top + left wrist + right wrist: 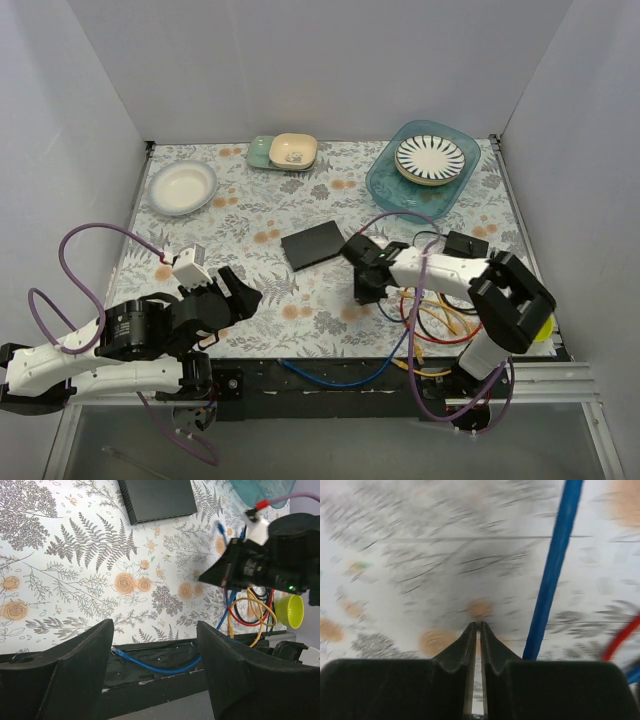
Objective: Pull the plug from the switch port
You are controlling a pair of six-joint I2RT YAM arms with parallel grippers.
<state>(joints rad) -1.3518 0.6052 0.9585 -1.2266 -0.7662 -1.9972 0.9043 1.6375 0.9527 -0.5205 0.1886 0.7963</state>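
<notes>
The flat black switch box [312,245] lies mid-table, and the left wrist view shows it too [159,500]. Its row of sockets cannot be made out, and no cable is seen joined to it. My right gripper [362,288] points down at the cloth just right of the box. Its jaws are shut on a thin blue cable. The blue cable [552,575] runs past its right finger. A blue plug end [220,529] shows beside that gripper. My left gripper [240,295] is open and empty [155,625], held high near the front edge.
A tangle of yellow, red, black and blue cables [440,315] lies at the front right. Another blue cable [335,378] lies on the black front rail. A teal tray with a striped plate [425,160], bowls [290,150] and a white bowl [182,186] stand at the back.
</notes>
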